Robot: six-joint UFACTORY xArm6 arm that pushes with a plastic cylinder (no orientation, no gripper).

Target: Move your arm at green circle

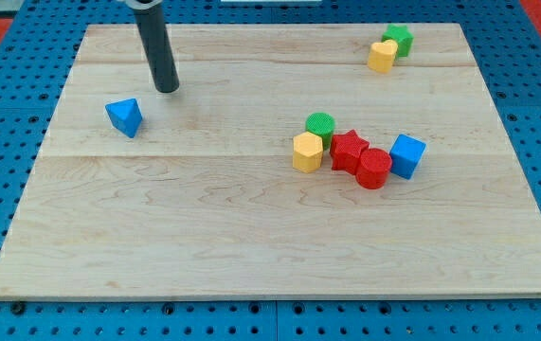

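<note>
The green circle (320, 124) lies right of the board's middle, at the top of a cluster. It touches a yellow hexagon (307, 152) below it and a red star (349, 150) to its lower right. My tip (167, 89) rests on the board at the upper left, far to the left of the green circle. A blue triangle (124, 116) lies just down and left of my tip, apart from it.
A red round block (373, 169) and a blue cube (406, 155) finish the cluster on its right. A yellow heart (381, 56) and a green star (398, 40) sit together at the upper right. The wooden board (251, 246) lies on a blue pegboard.
</note>
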